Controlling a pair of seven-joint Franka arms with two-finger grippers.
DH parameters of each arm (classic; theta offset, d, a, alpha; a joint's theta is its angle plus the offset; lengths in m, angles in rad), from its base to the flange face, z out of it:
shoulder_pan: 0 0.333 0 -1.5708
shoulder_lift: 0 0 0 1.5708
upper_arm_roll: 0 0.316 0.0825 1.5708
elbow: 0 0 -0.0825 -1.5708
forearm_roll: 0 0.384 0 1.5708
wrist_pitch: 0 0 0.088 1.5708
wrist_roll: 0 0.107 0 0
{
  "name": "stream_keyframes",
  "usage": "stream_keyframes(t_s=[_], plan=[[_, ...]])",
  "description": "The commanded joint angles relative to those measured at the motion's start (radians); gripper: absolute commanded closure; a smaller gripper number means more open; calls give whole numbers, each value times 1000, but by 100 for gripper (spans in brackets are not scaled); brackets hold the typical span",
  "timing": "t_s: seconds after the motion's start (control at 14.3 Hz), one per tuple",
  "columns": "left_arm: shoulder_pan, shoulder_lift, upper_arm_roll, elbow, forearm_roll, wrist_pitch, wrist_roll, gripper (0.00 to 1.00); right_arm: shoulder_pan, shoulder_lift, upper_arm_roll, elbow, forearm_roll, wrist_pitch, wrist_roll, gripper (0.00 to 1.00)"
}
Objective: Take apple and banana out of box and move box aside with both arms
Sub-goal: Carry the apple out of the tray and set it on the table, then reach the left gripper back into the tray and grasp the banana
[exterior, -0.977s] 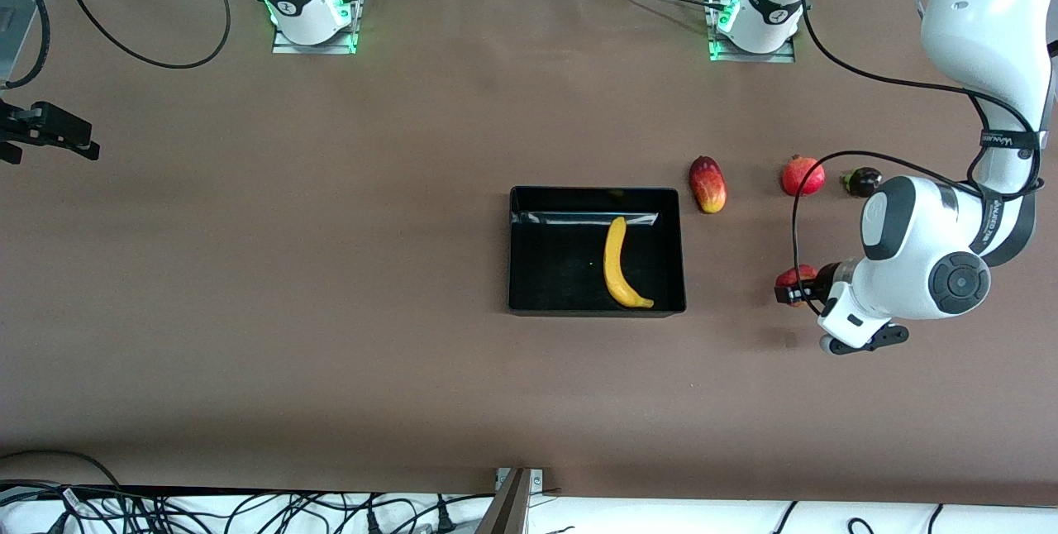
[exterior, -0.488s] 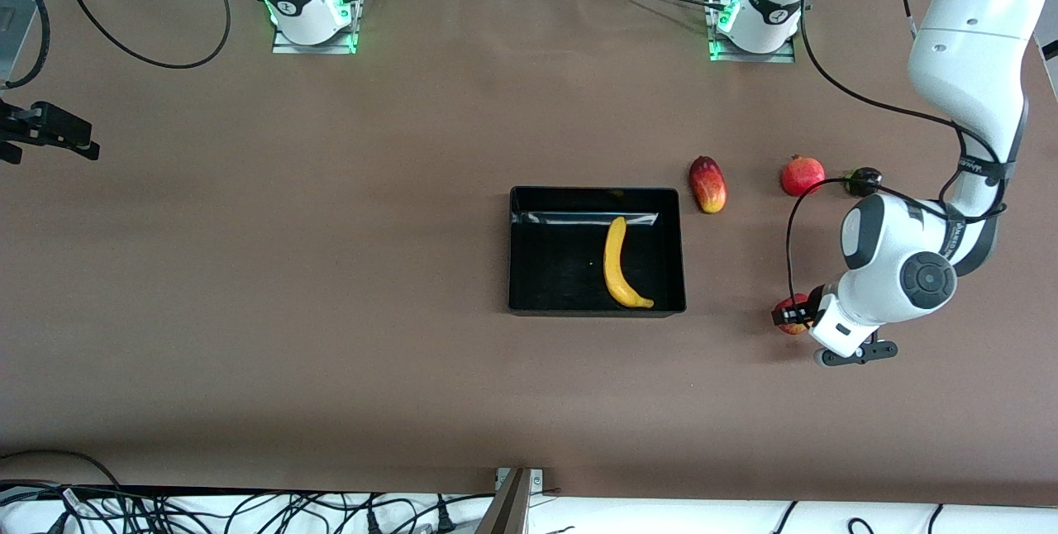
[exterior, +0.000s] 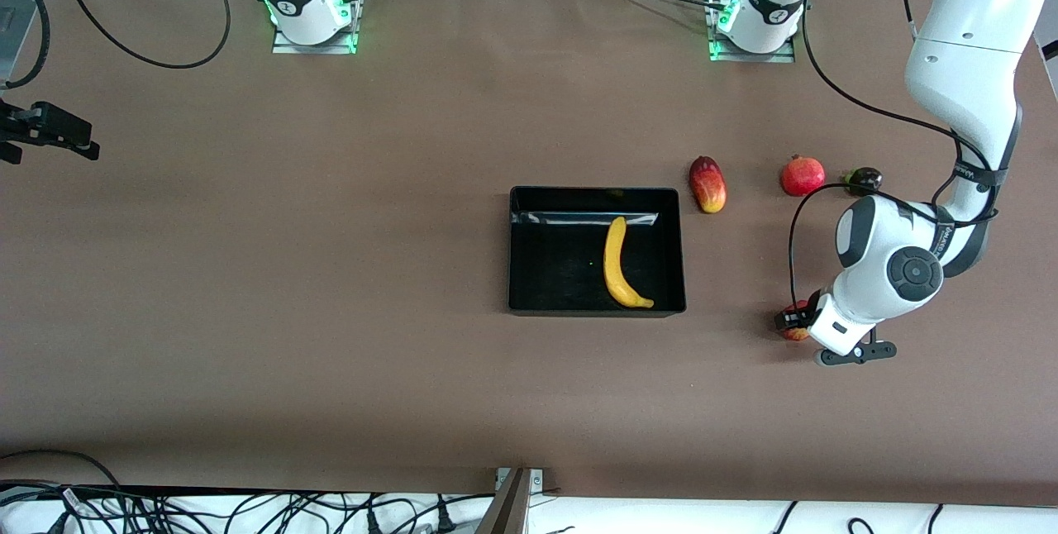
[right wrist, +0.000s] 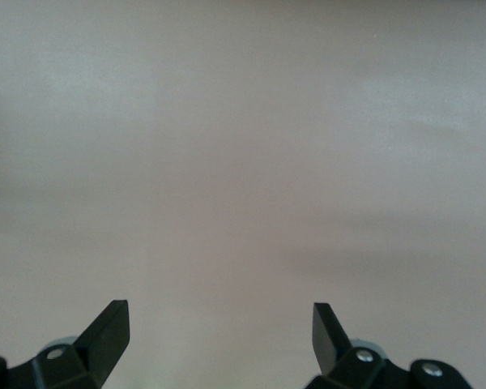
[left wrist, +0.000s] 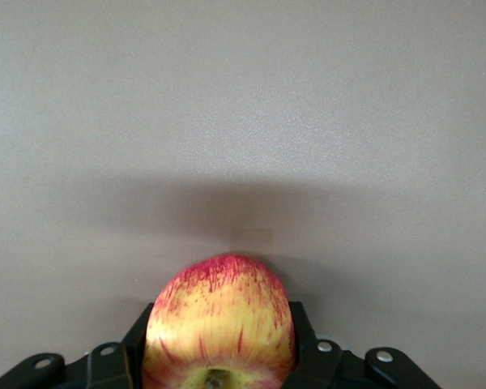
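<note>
The black tray [exterior: 595,190] sits mid-table with the yellow banana [exterior: 620,263] lying inside it. My left gripper [exterior: 790,321] is opening around the red-and-yellow apple [exterior: 797,331], low over bare table toward the left arm's end of the tray. In the left wrist view the apple [left wrist: 220,312] fills the left gripper [left wrist: 220,332], with a dark finger [left wrist: 301,328] at each side. My right gripper [exterior: 41,133] waits over the right arm's end of the table. It is open and empty in the right wrist view [right wrist: 219,312].
A red-yellow mango [exterior: 707,184], a red pomegranate [exterior: 803,175] and a small dark fruit [exterior: 864,180] lie in a row toward the left arm's end of the tray, farther from the front camera than the apple. Cables run along the table's near edge.
My left gripper, with the apple in it, has shifted lower in the front view, away from the pomegranate row. The right arm, tray and banana have not moved.
</note>
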State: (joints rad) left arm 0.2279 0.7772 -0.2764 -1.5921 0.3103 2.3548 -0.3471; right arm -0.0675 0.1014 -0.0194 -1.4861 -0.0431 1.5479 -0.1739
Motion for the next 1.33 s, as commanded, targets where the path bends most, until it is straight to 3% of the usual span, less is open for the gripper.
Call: stream_keyframes(t_s=[0.0,0.28,0.56,0.91,1.26], plan=[[5,-5,3,-6,47,-65,-27,0,-6,9,2,24,12,-19,8,0],[-76,-126,-14,46,-31,-303,-149,0,-6,9,2,24,12,-19,8,0],[-252,-208,-15,49,-108,-371,-398,0,-8,9,1,24,19,-19,8,0],[-476,-97,-9,132,-128,-344,-677,0,-8,9,1,24,19,-19,8,0],[-542,10,-6,139,-109,-213,-779,0,-8,9,1,24,19,-19,8,0]])
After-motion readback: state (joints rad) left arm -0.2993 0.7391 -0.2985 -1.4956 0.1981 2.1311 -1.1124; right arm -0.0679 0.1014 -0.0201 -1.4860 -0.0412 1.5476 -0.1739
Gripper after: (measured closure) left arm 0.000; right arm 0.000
